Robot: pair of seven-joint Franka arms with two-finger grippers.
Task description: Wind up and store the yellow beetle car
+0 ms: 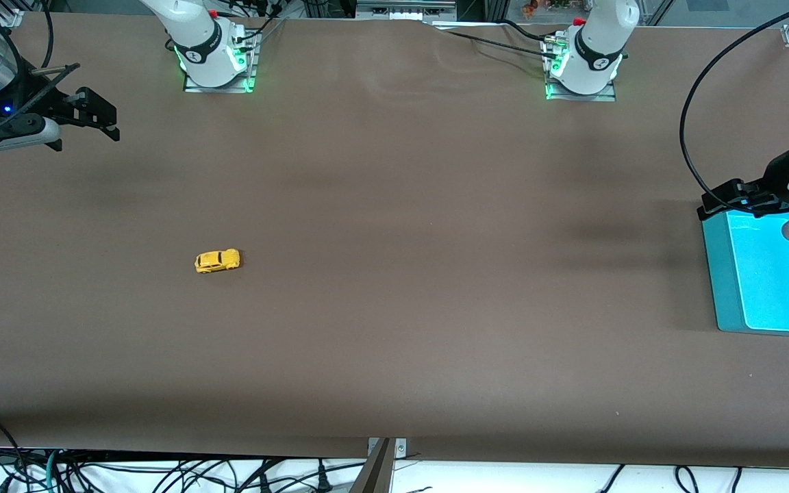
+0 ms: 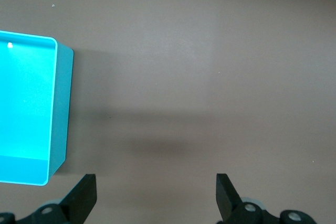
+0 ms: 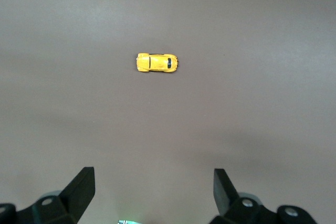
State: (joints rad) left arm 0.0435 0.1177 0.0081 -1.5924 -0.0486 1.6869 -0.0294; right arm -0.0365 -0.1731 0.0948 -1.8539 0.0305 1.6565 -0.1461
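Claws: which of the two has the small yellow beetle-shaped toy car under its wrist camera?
The right claw: the small yellow beetle-shaped toy car lies below it, while the left claw sees only the turquoise plastic bin.

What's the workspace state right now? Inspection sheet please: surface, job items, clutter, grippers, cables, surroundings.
Surface: brown table cover, a few ripples near the arm bases.
Job's things: yellow beetle car on its wheels, toward the right arm's end, untouched. Turquoise bin at the left arm's end, nothing seen in the part in view.
Clutter: nothing seen.
Grippers: right gripper open, holding nothing, up over bare table at its own end. Left gripper open, holding nothing, over bare table beside the bin.
Cables: black cable looping to the left arm; cable tangle below the table's front edge.
Surroundings: arm bases lit green; frame parts at the table corners.
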